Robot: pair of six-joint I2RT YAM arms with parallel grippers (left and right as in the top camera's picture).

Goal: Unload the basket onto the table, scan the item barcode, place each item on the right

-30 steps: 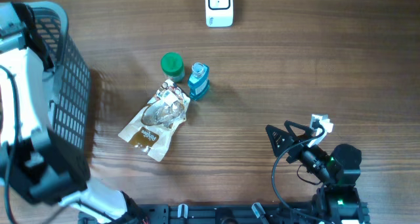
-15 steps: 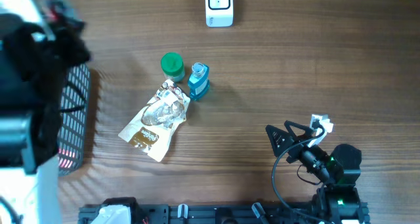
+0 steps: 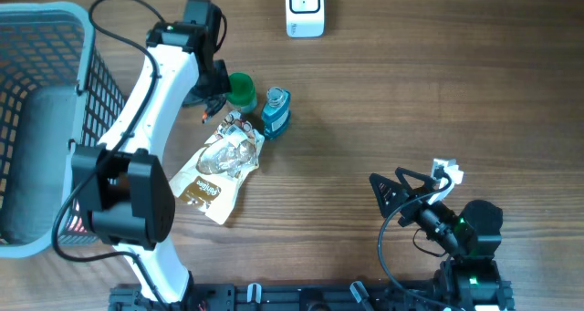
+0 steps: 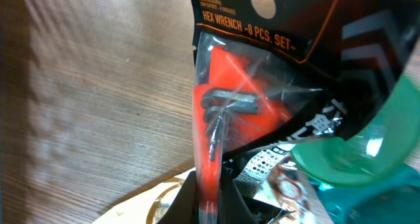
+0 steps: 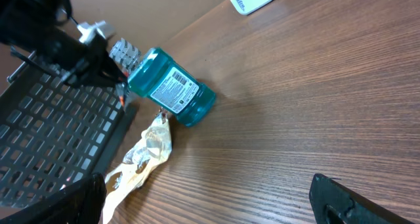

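Left claw: shut tight on the hex wrench pack; it pinches the orange strip at the pack's edge, and the rest of the pack hangs free in front of the wrist camera
Pack: held low over the table, just beside the green cap and near the blue bottle; the pouch lies close below it; well apart from the scanner at the far edge
Right claw: jaws wide, holding nothing, parked at the near right of the table
Barcode: the front label reads plainly in the wrist view; I cannot tell which face carries the code
Step in hand: judged to be setting the pack down beside the green cap
Doing it well: keep the hanging pack clear of the green cap and bottle; lower it without a sharp swing; let it settle flat on the table, then open the jaws
Risk: an edge pinch on a limp film pack may let it sway, twist or slip; glossy film may glare; a low pass could tip the bottle
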